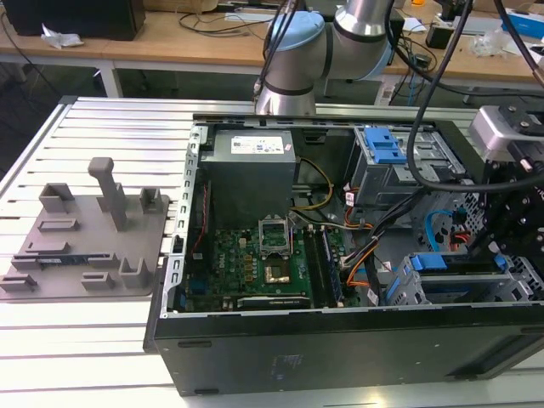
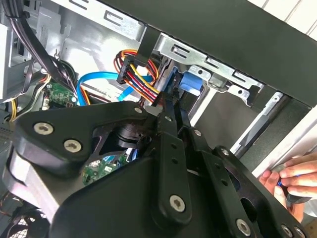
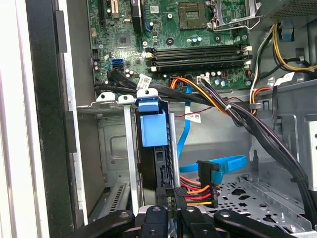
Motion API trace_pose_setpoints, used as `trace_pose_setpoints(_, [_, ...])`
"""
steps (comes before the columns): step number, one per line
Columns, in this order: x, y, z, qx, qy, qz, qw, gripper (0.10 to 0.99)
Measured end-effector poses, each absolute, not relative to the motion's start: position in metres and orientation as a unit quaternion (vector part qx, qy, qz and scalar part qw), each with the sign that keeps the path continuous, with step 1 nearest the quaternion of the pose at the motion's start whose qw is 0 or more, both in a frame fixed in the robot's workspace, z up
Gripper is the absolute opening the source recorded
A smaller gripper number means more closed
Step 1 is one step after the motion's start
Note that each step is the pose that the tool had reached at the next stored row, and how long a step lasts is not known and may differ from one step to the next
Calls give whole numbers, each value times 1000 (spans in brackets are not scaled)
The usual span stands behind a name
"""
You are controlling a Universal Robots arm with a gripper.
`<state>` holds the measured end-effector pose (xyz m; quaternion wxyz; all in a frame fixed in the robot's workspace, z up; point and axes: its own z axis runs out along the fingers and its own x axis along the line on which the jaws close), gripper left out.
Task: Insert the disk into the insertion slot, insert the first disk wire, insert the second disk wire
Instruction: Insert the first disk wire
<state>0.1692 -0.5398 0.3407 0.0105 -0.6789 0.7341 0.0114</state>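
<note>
As disk (image 3: 152, 130) already sits in insertion slot (image 3: 114, 144), first-wire step seems in hand: claw (image 3: 173, 203) pinched near-shut beside multicoloured wire plug (image 3: 195, 196), grip unclear; plug needs squaring to disk.

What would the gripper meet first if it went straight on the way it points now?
Probably the dark end of the disk standing in the insertion slot: in the first wrist view the gripper points at it. The wire connector lies just beside that line; depth is unclear.
</note>
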Motion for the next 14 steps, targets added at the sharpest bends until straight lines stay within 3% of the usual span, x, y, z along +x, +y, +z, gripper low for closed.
trace_pose_setpoints(10, [169, -540, 334, -679, 734, 12, 11, 169])
trace_pose_setpoints(12, [169, -540, 336, -679, 734, 11, 10, 243])
trace_pose_setpoints(14, [169, -540, 345, -679, 734, 11, 10, 243])
